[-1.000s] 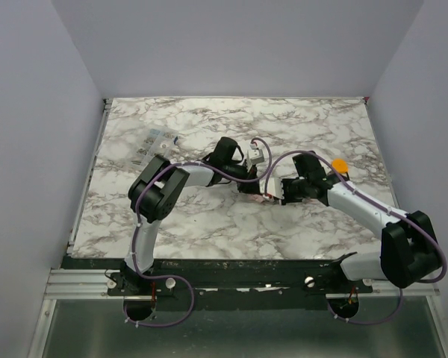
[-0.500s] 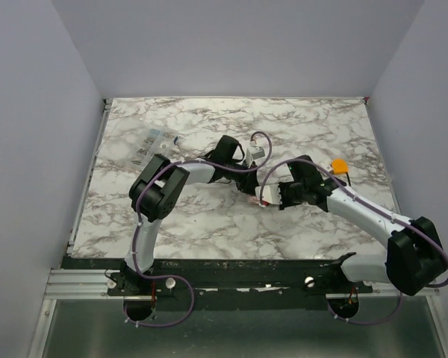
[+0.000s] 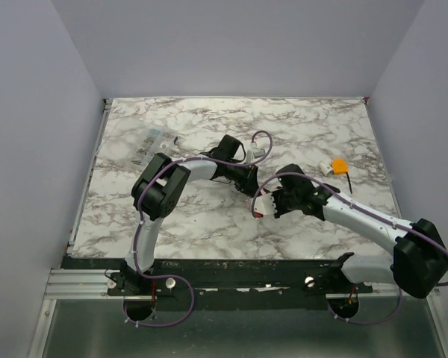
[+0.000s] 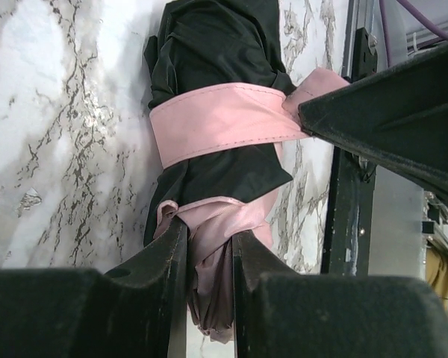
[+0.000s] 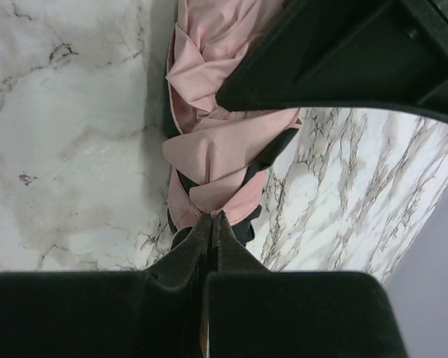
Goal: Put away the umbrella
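The umbrella (image 4: 209, 60) lies folded on the marble table (image 3: 209, 224), dark and pale pink fabric bundled together. A pink strap (image 4: 216, 123) wraps round its middle. My left gripper (image 4: 209, 239) is shut on the bunched pink fabric at the umbrella's near end. My right gripper (image 5: 213, 218) is shut on the end of the pink strap (image 5: 224, 190), meeting the umbrella from the opposite side. In the top view both grippers (image 3: 248, 185) (image 3: 272, 203) crowd together at the table's middle, and only a sliver of the umbrella (image 3: 261, 205) shows between them.
A small orange object (image 3: 339, 165) sits on the table behind the right arm. A clear flat packet (image 3: 155, 143) lies at the back left. Purple cables loop over both arms. Plain walls enclose the table on three sides.
My right gripper has barely shifted, still pinching the strap. The left gripper has kept its hold and barely shifted.
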### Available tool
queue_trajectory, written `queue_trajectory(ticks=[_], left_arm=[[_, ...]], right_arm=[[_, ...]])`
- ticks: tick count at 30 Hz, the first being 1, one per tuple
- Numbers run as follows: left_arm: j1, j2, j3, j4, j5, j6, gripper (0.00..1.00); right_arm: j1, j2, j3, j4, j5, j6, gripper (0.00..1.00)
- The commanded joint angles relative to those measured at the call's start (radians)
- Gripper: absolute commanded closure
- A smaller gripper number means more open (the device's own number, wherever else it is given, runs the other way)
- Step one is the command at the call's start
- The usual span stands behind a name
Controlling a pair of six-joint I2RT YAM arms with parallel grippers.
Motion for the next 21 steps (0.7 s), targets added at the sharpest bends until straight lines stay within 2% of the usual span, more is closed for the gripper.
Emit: queue_trajectory(ticks=[1, 12, 21], left_arm=[[0.031, 0.088, -0.017, -0.205, -0.162, -0.003, 1.00], [0.031, 0.094, 0.002, -0.235, -0.164, -0.002, 1.00], [0.030, 0.097, 0.007, -0.242, -0.165, 0.007, 1.00]], right_arm=[[0.065, -0.016, -0.036, -0.124, 0.068, 0.015, 1.00], [0.114, 0.000, -0.101, -0.109, 0.110, 0.044, 1.00], [0.116, 0.057, -0.082, -0.105, 0.058, 0.110, 1.00]])
